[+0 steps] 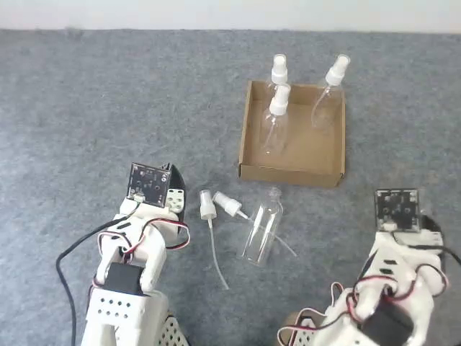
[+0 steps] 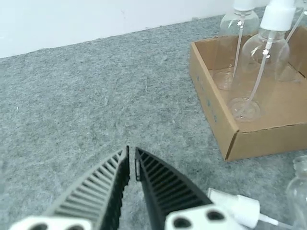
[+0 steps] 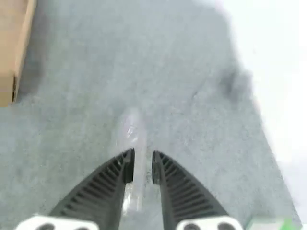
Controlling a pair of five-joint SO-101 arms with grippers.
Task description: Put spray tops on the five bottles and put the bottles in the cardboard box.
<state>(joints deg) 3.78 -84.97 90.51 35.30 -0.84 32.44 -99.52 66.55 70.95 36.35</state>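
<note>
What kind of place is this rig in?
Probably an indoor lab or workshop bench: grey felt-like mat over the table, plain white wall behind, left arm with exposed wiring.

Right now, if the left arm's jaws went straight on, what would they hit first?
Probably nothing nearby. The left gripper points across bare grey carpet toward a white wall; the cardboard box stands off to its right, clear of that line. Depth is hard to judge.

The tabletop is covered throughout by a grey, fibrous, felt-like mat (image 1: 108, 94), which is lit evenly. Its far edge is bordered by a plain white wall (image 1: 216, 13).
</note>
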